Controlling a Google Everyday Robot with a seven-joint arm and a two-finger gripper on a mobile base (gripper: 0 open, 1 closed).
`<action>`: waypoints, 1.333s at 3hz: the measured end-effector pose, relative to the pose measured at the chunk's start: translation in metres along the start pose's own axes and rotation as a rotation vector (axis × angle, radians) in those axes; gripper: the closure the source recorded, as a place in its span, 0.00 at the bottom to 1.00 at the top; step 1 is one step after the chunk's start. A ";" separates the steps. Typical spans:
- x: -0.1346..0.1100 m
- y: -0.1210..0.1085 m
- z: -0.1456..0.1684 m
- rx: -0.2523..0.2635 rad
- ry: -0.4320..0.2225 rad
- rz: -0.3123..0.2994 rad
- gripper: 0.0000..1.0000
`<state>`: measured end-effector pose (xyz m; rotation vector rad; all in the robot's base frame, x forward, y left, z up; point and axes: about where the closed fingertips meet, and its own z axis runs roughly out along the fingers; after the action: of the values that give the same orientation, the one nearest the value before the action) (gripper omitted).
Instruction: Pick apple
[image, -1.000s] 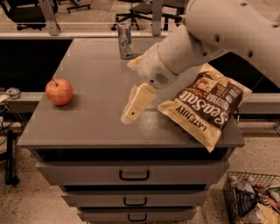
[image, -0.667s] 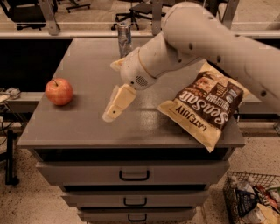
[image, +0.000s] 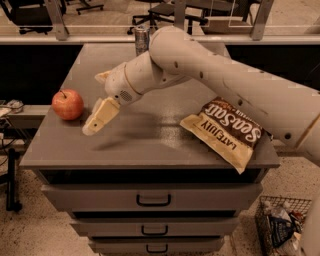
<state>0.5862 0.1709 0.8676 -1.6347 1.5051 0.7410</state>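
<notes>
The apple (image: 68, 104), red-orange with a short dark stem, sits on the grey cabinet top (image: 150, 140) near its left edge. My gripper (image: 93, 105) hangs just right of the apple, a little above the surface, on the end of the white arm that reaches in from the right. Its cream fingers (image: 99, 116) stand apart, open and empty, with the apple just outside them to the left and not touched.
A brown and cream chip bag (image: 225, 132) lies on the right of the top. A metal can (image: 142, 40) stands at the back edge. Drawers (image: 152, 199) sit below the front edge. A wire basket (image: 280, 225) stands on the floor at right.
The gripper has moved left across the top, from beside the chip bag to just right of the apple. The apple, bag and can have not moved.
</notes>
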 end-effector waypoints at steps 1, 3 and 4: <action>-0.017 -0.009 0.028 -0.018 -0.070 0.013 0.00; -0.035 -0.010 0.075 -0.060 -0.159 0.060 0.26; -0.038 -0.011 0.079 -0.060 -0.175 0.067 0.48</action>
<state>0.5987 0.2581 0.8589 -1.5270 1.4297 0.9490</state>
